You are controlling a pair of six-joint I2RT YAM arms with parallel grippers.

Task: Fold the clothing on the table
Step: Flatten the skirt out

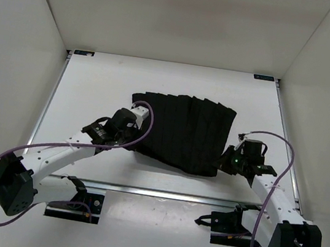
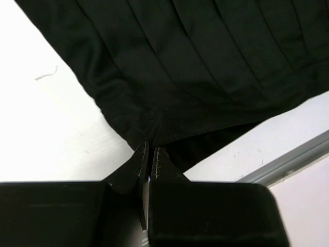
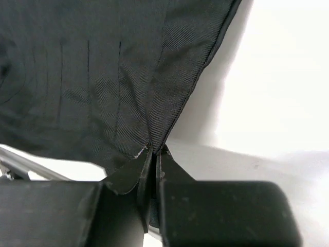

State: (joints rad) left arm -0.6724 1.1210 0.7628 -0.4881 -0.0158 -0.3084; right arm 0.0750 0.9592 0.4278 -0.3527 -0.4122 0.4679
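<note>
The black pleated clothing (image 1: 182, 132) lies spread across the middle of the counter (image 1: 90, 81), its pleats running front to back. The left gripper (image 2: 150, 150) is pressed together on the near left corner, and the right gripper (image 3: 154, 150) pinches the near right corner, with fabric drawn up into both tips. For a clean fold, lift both corners together and level. Carry them evenly toward the far edge, cloth taut between them, so the pleats line up. Both pinches look shallow, though the wrist views cannot quite show how much cloth is caught, so move slowly.
</note>
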